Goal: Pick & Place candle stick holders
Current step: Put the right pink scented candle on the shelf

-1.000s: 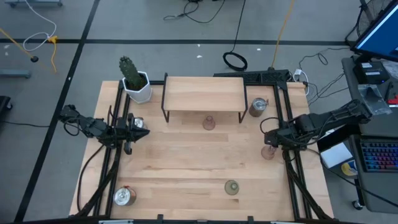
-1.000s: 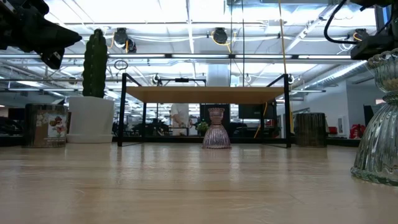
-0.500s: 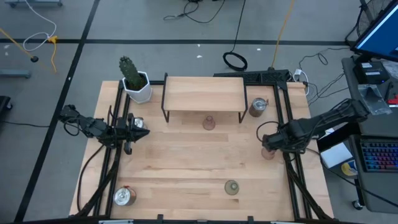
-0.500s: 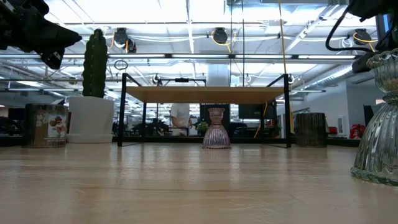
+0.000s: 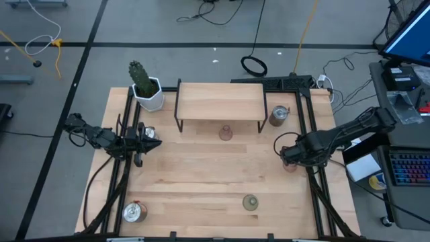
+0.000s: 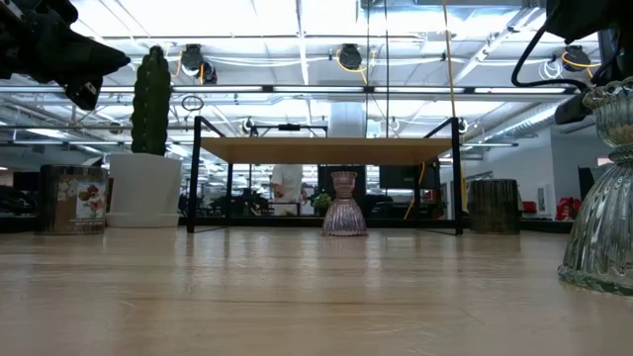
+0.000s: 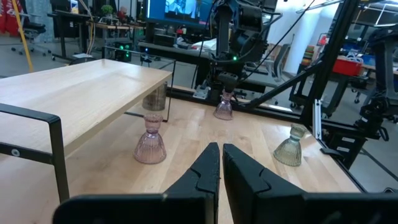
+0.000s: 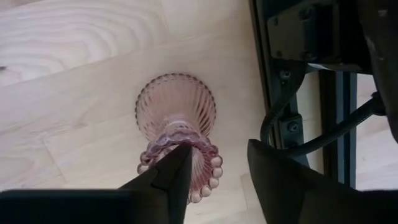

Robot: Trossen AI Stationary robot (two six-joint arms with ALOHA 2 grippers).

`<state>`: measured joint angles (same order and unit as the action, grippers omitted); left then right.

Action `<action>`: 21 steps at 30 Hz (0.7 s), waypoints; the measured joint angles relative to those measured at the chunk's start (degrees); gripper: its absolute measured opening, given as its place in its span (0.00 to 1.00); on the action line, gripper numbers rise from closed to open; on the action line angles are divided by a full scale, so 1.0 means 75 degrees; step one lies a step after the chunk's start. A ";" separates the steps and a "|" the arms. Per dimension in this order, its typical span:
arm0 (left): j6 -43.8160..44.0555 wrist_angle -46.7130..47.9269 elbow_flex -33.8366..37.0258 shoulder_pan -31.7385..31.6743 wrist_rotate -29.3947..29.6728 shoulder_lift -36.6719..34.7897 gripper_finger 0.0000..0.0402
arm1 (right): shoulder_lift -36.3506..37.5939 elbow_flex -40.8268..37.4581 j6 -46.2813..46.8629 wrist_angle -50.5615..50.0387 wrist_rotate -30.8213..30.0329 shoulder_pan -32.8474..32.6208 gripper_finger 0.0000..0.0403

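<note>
- My right gripper hung straight above the pale pink ribbed glass candle holder at the right edge of the pale wooden table, fingers apart, one over its beaded rim and the other just outside it; nothing was clamped.
- From overhead, that right gripper covered most of the holder, just beside the black frame rail on that side.
- My left gripper waited at the table's left edge, fingers pressed together on nothing, pointing across the boards.
- Ahead of it stood a second pale pink ribbed holder, upright under the front lip of the low wooden shelf on black metal legs.
- An olive-green glass vase-shaped holder stood upright near the table's front edge, well apart from both arms.
- A squat mottled silver cup sat to the right of the shelf, another silver cup at the front left corner.
- A white pot with a green cactus held the back left corner.
- At table height, the room behind was a wide hall with bright ceiling lights, and a person in white showed far back beneath the shelf.
- Grey floor with loose cables surrounded the table, a desk with a keyboard to its right.
</note>
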<state>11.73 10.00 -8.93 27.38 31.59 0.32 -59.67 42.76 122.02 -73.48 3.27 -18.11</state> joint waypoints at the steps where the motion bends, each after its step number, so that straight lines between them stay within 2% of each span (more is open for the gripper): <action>1: 0.0000 0.0000 0.0000 -0.0003 0.0000 -0.0003 0.05 | -0.0031 0.0000 -0.0001 0.0004 0.0000 0.0000 0.33; 14: 0.0000 0.0002 0.0000 -0.0003 0.0000 -0.0003 0.05 | -0.0240 0.0003 -0.0635 0.0136 -0.0264 0.0000 0.08; 21: 0.0009 0.0000 0.0000 -0.0001 0.0002 0.0000 0.05 | -0.0211 0.0003 -0.1080 0.0626 -0.0618 0.0003 0.07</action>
<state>11.79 10.00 -8.93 27.37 31.61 0.32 -61.25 42.78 113.93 -68.79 -1.37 -18.09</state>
